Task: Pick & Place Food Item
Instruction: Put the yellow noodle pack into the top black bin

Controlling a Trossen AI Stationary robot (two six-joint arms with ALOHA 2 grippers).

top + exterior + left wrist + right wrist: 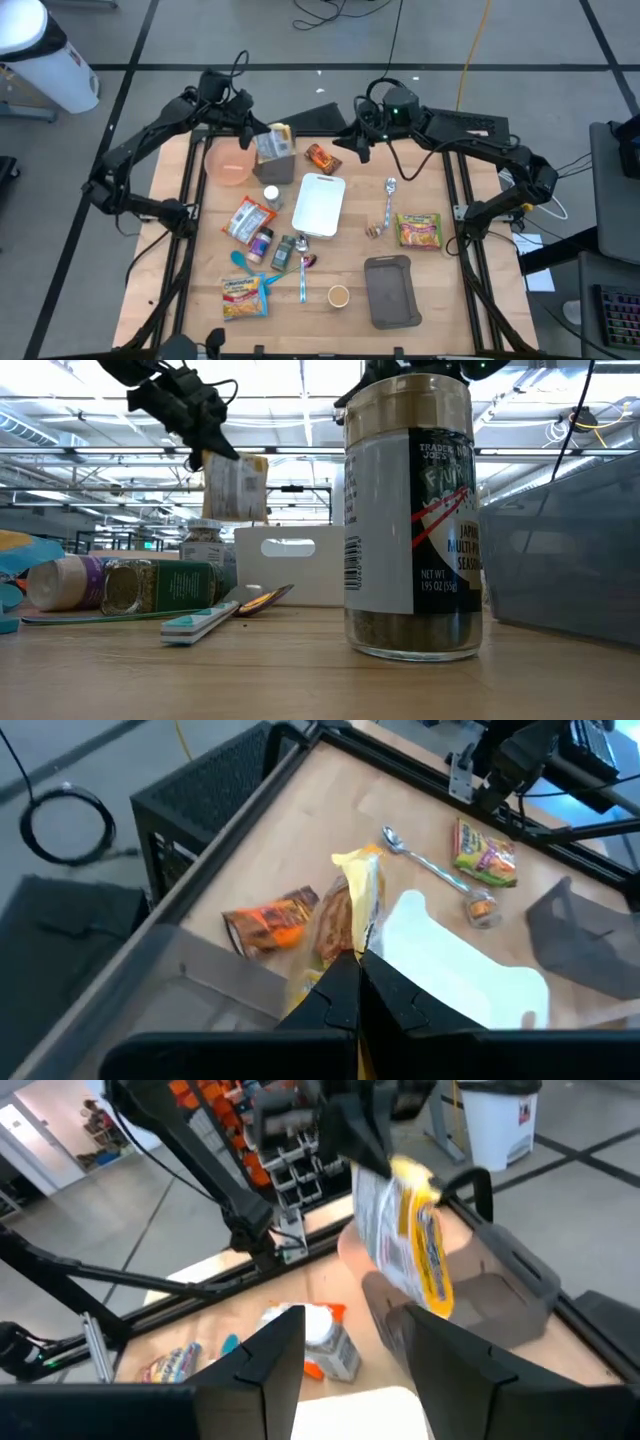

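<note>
A clear food packet with a yellow edge (pixel 276 140) hangs in the air at the table's far left, over a grey bin (pixel 278 168) and beside a pink bowl (pixel 230 163). My left gripper (pixel 256 128) is shut on it; the low view shows the packet (pixel 235 485) dangling under the gripper (pixel 200 445). My right gripper (pixel 350 140) stands open at the far middle, above an orange snack packet (pixel 322 157), with nothing between its fingers (pixel 345 1350). It faces the hanging packet (pixel 410 1240). My left gripper pinches the packet between its two fingers at the packet's upper end (pixel 345 955), near one corner (pixel 215 457). The fingers slant downward from the table's far left. The packet hangs below them, lifted clear of the table and the bin.
A white cutting board (pixel 320 203) lies mid-table, with a spoon (pixel 389 200) and a noodle packet (pixel 419 230) to its right. A dark grey tray (pixel 390 290) sits front right. Jars, packets and a toothbrush lie front left. A seasoning jar (pixel 412 520) stands close to the low camera.
</note>
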